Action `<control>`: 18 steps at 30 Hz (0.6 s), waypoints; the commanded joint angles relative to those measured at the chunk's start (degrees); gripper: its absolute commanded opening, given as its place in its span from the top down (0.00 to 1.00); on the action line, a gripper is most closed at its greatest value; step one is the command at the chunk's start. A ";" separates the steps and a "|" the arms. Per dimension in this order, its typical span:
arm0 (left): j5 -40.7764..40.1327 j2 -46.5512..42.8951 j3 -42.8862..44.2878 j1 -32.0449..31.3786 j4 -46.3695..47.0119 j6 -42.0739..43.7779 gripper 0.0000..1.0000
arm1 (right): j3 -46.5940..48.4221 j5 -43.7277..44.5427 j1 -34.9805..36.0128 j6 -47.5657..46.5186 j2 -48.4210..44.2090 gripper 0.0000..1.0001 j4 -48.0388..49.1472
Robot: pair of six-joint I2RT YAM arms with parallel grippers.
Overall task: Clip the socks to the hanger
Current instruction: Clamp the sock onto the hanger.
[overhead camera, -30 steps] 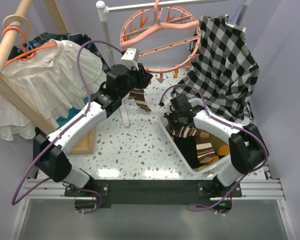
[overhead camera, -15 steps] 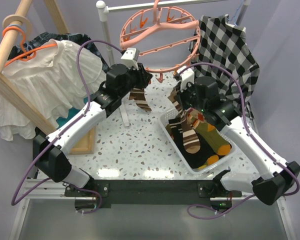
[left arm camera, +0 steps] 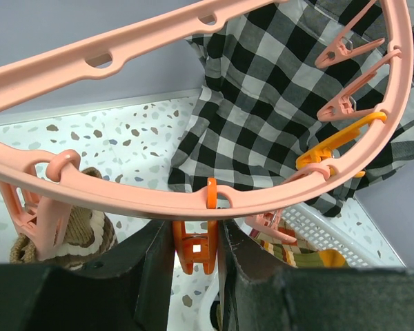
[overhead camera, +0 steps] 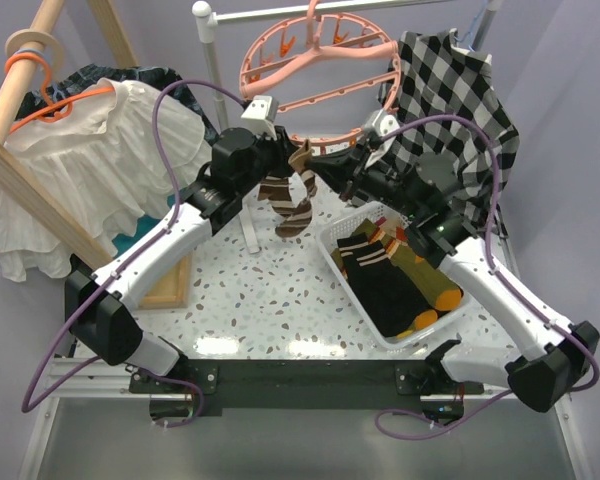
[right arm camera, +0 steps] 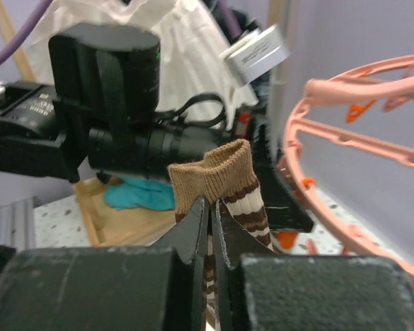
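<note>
The salmon-pink ring hanger [overhead camera: 320,70] hangs from a white rail at the back. My left gripper [left arm camera: 194,265] is under its front rim [left arm camera: 193,196], shut on a dangling orange clip [left arm camera: 194,247]. My right gripper [right arm camera: 212,207] is shut on the cuff of a brown striped sock [right arm camera: 217,176]. It holds the sock up right beside the left gripper [overhead camera: 293,160], and the sock [overhead camera: 298,208] dangles below. Another brown striped sock [left arm camera: 83,234] hangs at a salmon clip to the left. More socks [overhead camera: 400,270], striped, olive with orange toes and black, lie in the white basket [overhead camera: 340,262].
A black-and-white checked shirt [overhead camera: 450,110] hangs at the back right, close behind the hanger. A white blouse [overhead camera: 100,150] on an orange coat hanger [overhead camera: 50,95] and a wooden frame [overhead camera: 40,200] fill the left. The white rail post [overhead camera: 215,70] stands behind the left gripper.
My right arm rose out of the basket with the brown striped sock and carried it up and left to the hanger's front rim. The left arm has stayed on the clip.
</note>
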 commanded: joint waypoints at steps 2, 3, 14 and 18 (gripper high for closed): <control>0.66 -1.95 1.22 -0.32 -1.03 -0.75 1.00 | -8.61 -6.27 1.29 9.52 5.35 1.00 18.43; 0.66 -1.87 1.22 -0.32 -1.12 -1.10 1.00 | -9.86 -5.57 1.29 9.79 5.88 1.00 18.80; 1.10 -2.57 0.61 -0.23 -1.03 -1.45 1.00 | -17.61 1.72 1.21 7.51 13.71 1.00 20.38; 1.54 -2.66 0.17 -0.32 -1.03 -1.45 1.00 | -16.37 5.42 1.12 5.93 14.41 1.00 20.64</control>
